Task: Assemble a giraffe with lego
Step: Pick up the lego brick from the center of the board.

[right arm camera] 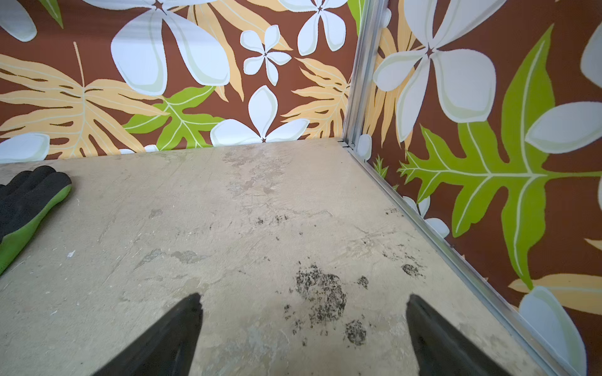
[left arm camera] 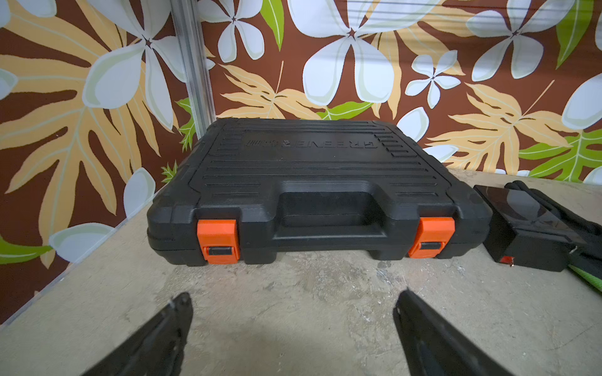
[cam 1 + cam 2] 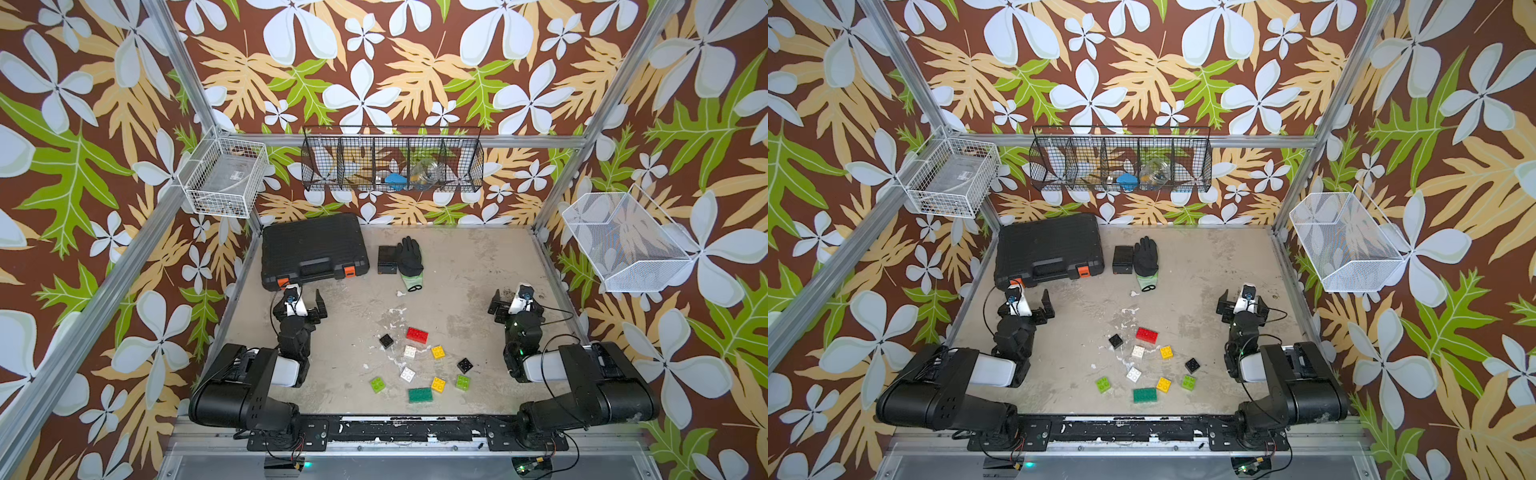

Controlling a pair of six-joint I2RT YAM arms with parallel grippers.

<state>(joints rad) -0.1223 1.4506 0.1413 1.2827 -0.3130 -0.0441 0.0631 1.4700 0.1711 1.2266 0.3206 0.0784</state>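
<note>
Left tool [image 2: 293, 294], right tool [image 1: 303, 297] agape; lego [image 3: 409, 352] scattered, unjoined.

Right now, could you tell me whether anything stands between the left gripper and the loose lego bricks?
Nothing visible does. The left gripper is open and faces the black tool case. The nearest black brick lies nearer the robot's base, toward the middle, and only bare, stained tabletop separates them.

Counter [image 3: 465, 282], stained beige. On it:
- black tool case [image 3: 314, 249]
- small black box [image 3: 386, 261], just beside the case
- glove [image 3: 410, 257], touching the box on its side away from the case
- loose lego [image 3: 417, 335], ten bricks, well apart from the case
</note>
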